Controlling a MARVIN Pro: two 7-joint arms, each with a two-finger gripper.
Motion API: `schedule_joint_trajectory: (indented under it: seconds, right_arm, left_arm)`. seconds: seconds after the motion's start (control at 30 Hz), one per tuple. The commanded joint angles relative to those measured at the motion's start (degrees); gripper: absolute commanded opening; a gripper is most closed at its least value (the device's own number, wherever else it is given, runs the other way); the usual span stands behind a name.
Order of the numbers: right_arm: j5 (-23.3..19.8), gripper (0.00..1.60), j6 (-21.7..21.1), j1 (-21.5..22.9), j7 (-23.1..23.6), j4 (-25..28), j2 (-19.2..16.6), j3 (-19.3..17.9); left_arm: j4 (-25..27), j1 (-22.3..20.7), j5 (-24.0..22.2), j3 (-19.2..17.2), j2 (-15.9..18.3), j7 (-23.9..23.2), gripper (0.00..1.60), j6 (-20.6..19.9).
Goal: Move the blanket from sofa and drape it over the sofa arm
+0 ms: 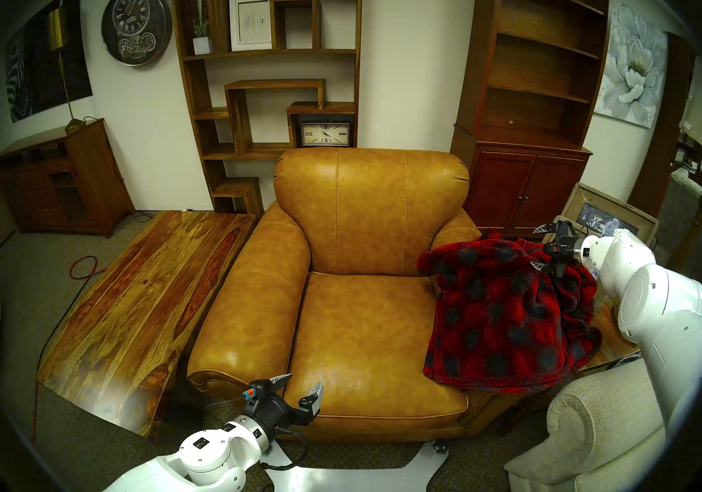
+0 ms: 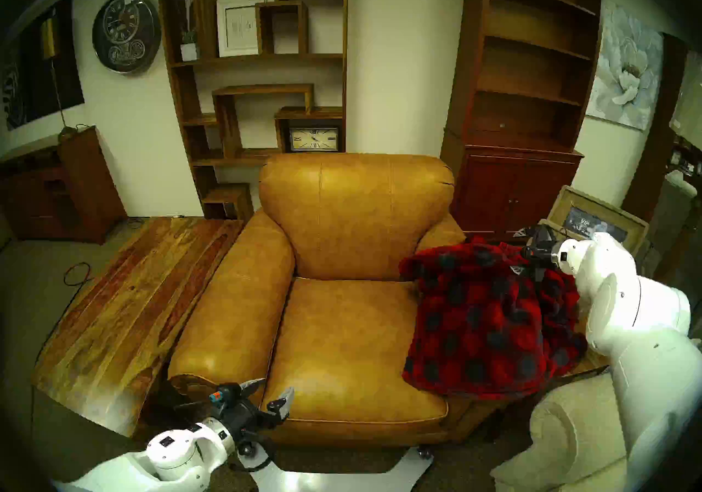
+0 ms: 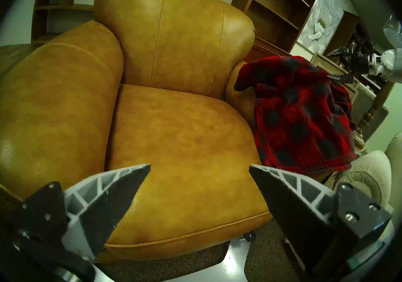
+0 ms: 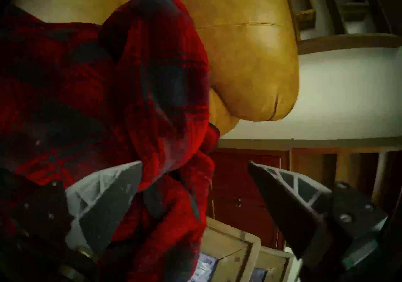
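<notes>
The red and dark grey plaid blanket (image 1: 501, 312) lies draped over the sofa arm (image 1: 454, 227) of the tan leather sofa (image 1: 372, 214), hanging down its inner side and front. It hides most of that arm. My right gripper (image 1: 535, 247) is open at the blanket's back upper edge, and in the right wrist view (image 4: 195, 163) a fold of blanket (image 4: 108, 101) lies between the spread fingers. My left gripper (image 1: 304, 381) is open and empty, low at the seat cushion's front left corner. The left wrist view shows the bare seat (image 3: 185, 144) and the blanket (image 3: 304, 118).
A wooden coffee table (image 1: 133, 309) stands close along the sofa's left side. A beige fabric chair (image 1: 592, 423) sits at the front right, under my right arm. A framed picture (image 1: 607, 214) and a red-brown cabinet (image 1: 528, 191) stand behind the draped arm.
</notes>
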State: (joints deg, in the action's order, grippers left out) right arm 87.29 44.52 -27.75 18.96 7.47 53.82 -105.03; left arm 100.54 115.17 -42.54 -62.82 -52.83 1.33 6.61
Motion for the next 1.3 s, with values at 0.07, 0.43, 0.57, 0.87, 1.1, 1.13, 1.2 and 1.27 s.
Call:
schedule_joint_trajectory:
  seconds: [0.07, 0.43, 0.57, 0.87, 1.1, 1.13, 1.2, 1.27]
  right_arm:
    - [-8.7, 1.6, 2.8, 5.8, -3.3, -0.9, 0.3, -8.7]
    - [-17.2, 1.6, 2.0, 2.0, 2.2, -1.7, 4.1, -17.9]
    - [-23.7, 1.6, 2.4, -0.8, 3.4, -1.7, 5.8, -23.6]
    - [-37.2, 1.6, 3.4, -4.9, 9.9, -1.7, 8.2, -31.5]
    - [-31.7, 1.6, -0.2, -6.3, 18.4, -1.7, 8.1, -26.3]
    - [-31.0, 1.6, 0.3, -6.8, 19.4, -1.7, 8.0, -25.8]
    - [-30.2, 1.6, -0.4, -7.8, 22.0, -1.7, 7.4, -25.2]
    - [-29.4, 1.6, 0.3, -8.2, 24.5, -1.7, 6.4, -24.5]
  left_arm:
    - [1.0, 0.0, -0.1, -0.1, 0.1, -0.1, 1.6, 0.1]
    - [1.5, 0.3, -0.3, -0.2, 0.3, 0.0, 1.6, -0.1]
    - [1.4, 0.2, -0.3, -0.2, 0.3, 0.0, 1.6, -0.1]
    - [1.3, 0.2, -0.3, -0.1, 0.3, 0.0, 1.6, 0.0]
    - [1.3, 0.1, -0.3, -0.1, 0.3, -0.1, 1.6, 0.0]
    - [1.2, 0.1, -0.3, -0.1, 0.3, -0.1, 1.6, 0.0]
    - [1.2, 0.1, -0.3, -0.1, 0.3, -0.1, 1.6, 0.1]
    - [1.2, 0.1, -0.3, -0.1, 0.3, -0.1, 1.6, 0.1]
